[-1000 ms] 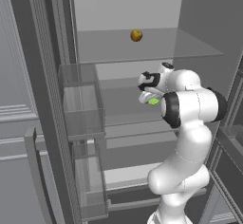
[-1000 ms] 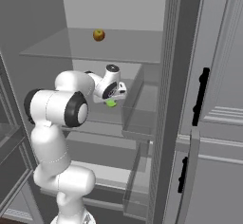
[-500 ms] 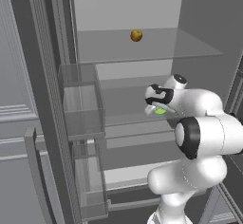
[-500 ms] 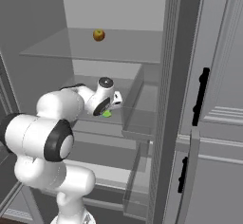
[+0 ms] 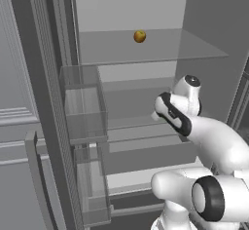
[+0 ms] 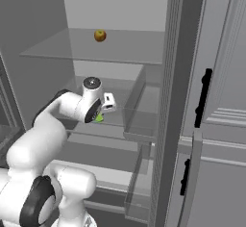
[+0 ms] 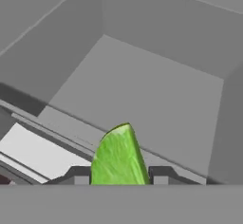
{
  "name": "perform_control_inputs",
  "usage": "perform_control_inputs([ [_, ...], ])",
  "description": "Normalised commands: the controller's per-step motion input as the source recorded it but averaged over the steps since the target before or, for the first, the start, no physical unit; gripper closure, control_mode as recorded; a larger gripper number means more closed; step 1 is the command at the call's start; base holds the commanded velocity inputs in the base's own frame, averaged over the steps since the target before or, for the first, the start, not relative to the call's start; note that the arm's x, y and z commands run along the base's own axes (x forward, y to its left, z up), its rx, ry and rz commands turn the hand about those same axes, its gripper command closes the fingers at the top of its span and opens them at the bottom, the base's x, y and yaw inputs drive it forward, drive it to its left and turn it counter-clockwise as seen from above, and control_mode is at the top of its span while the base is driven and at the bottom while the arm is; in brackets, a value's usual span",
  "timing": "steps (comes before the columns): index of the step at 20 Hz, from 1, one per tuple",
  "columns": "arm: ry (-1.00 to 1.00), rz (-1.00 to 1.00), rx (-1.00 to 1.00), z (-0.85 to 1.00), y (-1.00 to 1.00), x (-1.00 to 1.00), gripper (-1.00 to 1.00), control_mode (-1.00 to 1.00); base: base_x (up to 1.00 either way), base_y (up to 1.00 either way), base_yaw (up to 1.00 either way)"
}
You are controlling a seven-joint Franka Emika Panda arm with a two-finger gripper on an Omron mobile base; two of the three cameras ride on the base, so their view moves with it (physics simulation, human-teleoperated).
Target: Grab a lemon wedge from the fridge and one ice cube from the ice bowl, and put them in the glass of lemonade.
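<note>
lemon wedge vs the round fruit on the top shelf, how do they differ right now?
Colour: the lemon wedge is yellow-green, the round fruit orange-brown. Shape: the wedge is a tapered slice, the fruit a whole ball. State: the wedge sits pinched between the gripper fingertips, while the fruit rests free on the fridge's upper shelf. Both are small and inside the open fridge.

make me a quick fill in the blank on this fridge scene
1. The lemon wedge sits between the two ____ of the gripper.
2. The round orange-brown fruit rests on the ____ shelf.
3. The fridge door stands ____.

Missing words: fingers; top; open
</note>
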Motion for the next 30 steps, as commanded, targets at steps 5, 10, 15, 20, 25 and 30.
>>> perform_control_inputs([
  [5,0.11,-0.22,0.00,0.50,0.00,-0.95,1.00,-1.00,0.00,0.00,0.00],
  [10,0.08,-0.26,0.00,0.51,0.00,-0.91,1.00,-1.00,0.00,0.00,0.00],
  [15,0.07,-0.21,0.00,0.90,0.01,-0.78,1.00,-1.00,0.00,0.00,0.00],
  [20,0.00,-0.05,0.05,0.81,0.01,-0.99,1.00,-1.00,0.00,0.00,0.00],
  [25,-0.04,0.01,0.03,0.55,0.19,-0.84,1.00,-1.00,0.00,0.00,0.00],
  [30,-0.03,0.00,0.00,0.10,0.10,-0.23,1.00,-1.00,0.00,0.00,0.00],
])
